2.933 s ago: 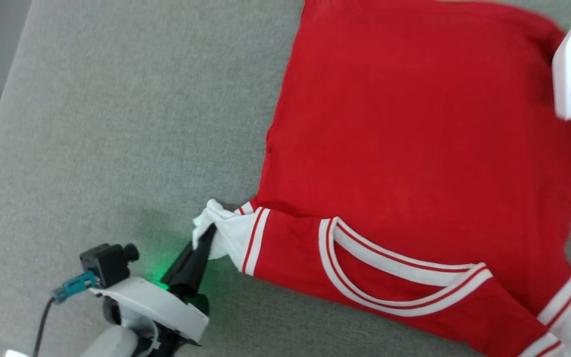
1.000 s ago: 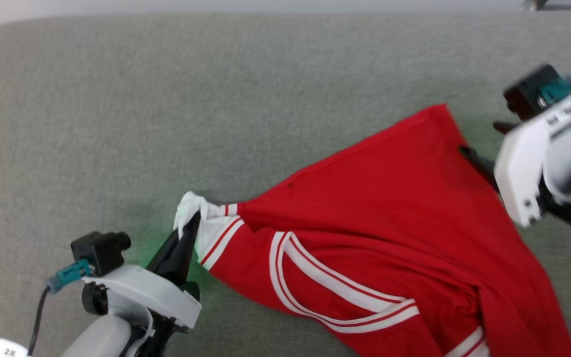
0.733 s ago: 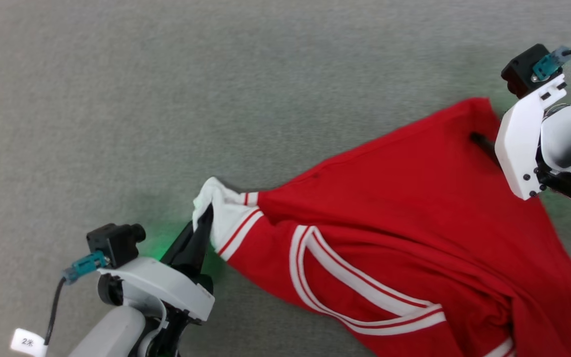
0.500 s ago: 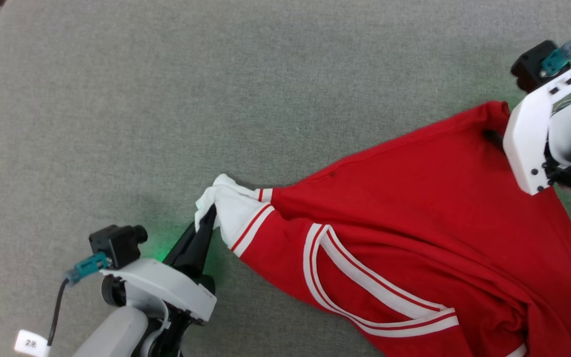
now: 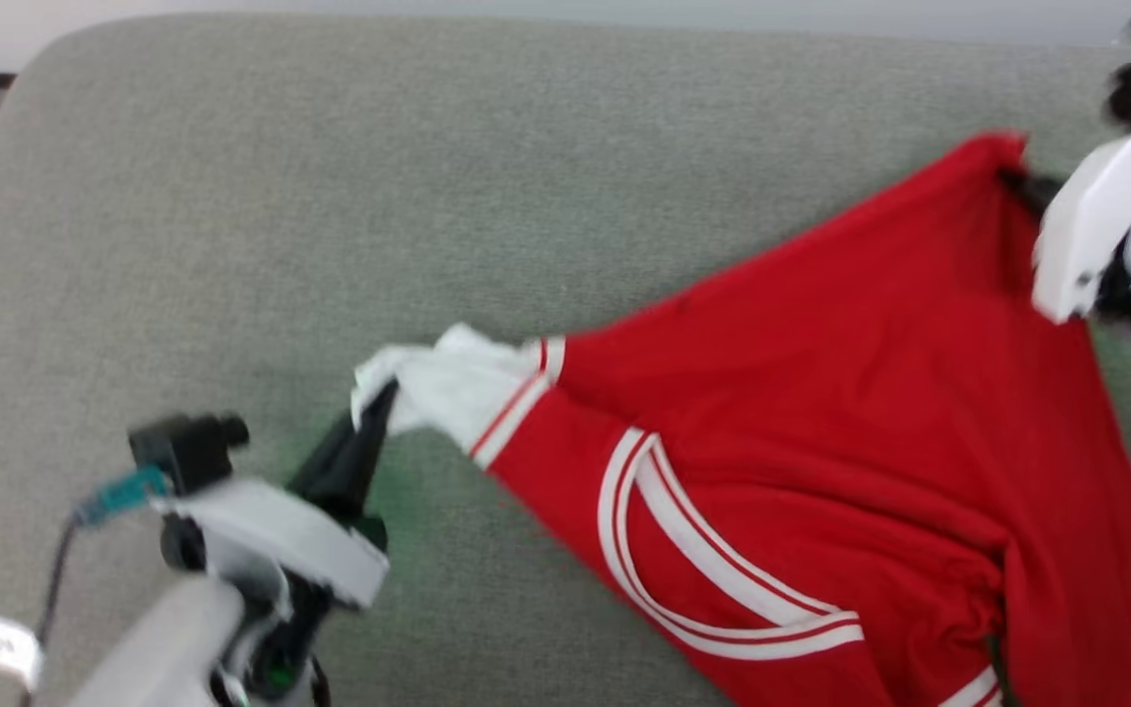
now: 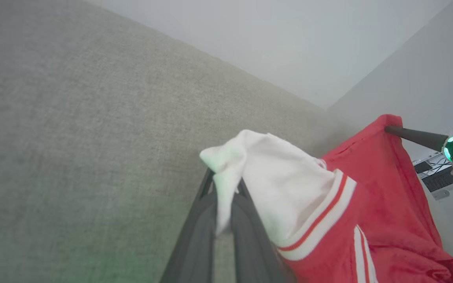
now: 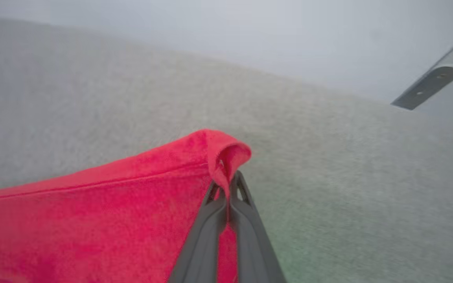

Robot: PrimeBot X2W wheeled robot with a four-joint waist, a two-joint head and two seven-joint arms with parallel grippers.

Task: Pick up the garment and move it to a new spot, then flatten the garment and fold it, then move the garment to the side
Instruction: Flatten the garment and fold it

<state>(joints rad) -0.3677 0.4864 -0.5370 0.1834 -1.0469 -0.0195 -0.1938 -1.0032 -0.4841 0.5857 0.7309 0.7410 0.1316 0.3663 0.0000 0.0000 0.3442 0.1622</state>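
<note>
Dragging a shirt around by two points is fiddly, but the robot has a decent setup here. The left gripper (image 5: 374,412) is pinched tight on the bunched white sleeve end of the garment (image 5: 821,393). The right gripper (image 7: 226,186) is squeezed on a folded-over red corner. The shirt hangs stretched between them over the grey fabric surface (image 5: 281,196), rumpled toward the lower right of the head view.

This looks like the carry-and-spread part of the job, with folding not yet started. To do it well, both arms should probably move at the same pace so the tension is even. No yanking either, since the left one only has a small wad of cuff that could slip out. Laying the slack body down first should pull the wrinkles out instead of trapping them.

Writing-wise, the upward side is plain red with the white-striped neck trim (image 5: 713,545), nothing readable. A small white tag (image 5: 1,643) by the left arm's cable is too blurred to read.
</note>
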